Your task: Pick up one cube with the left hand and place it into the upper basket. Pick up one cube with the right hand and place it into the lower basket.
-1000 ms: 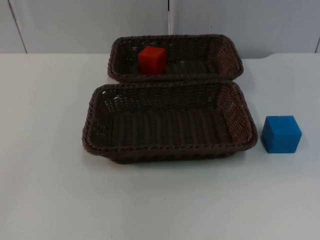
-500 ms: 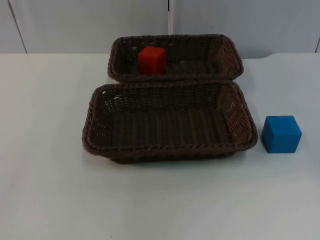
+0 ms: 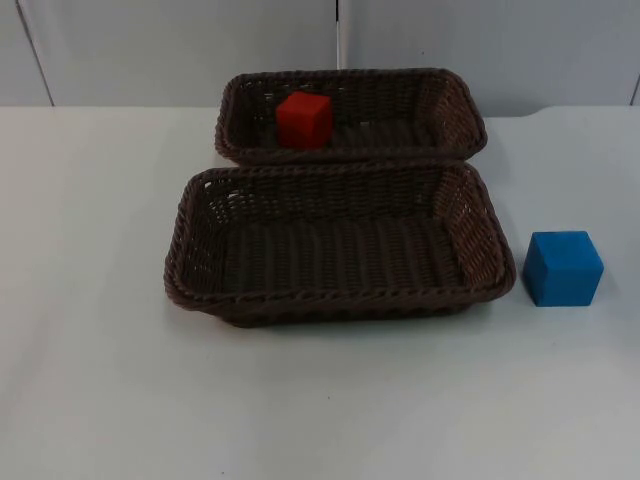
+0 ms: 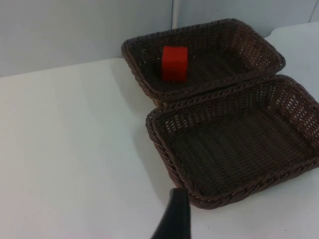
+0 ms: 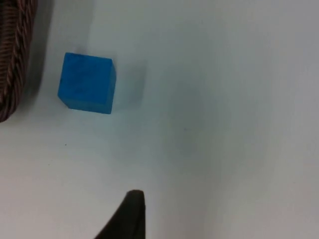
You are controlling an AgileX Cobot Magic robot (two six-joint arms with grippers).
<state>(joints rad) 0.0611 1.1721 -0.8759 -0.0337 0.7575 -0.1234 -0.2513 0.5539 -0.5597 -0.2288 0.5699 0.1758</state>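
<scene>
Red cube (image 3: 303, 120): in upper basket (image 3: 452, 140). Blue cube (image 3: 563, 267): on table (image 3: 90, 300) beside lower basket (image 3: 190, 285). Claws' openings: cannot tell. Risk: the right claw's off-centre grip nudging the blue cube away.

Lab: bare white table (image 3: 100, 380), grey partition (image 3: 180, 50)

White table top (image 3: 100, 380) is seen across the foreground, evenly lit, with soft shadows cast. It is bounded at the back by a grey partition wall (image 3: 150, 50), split by a vertical seam (image 3: 338, 35) near centre.
</scene>
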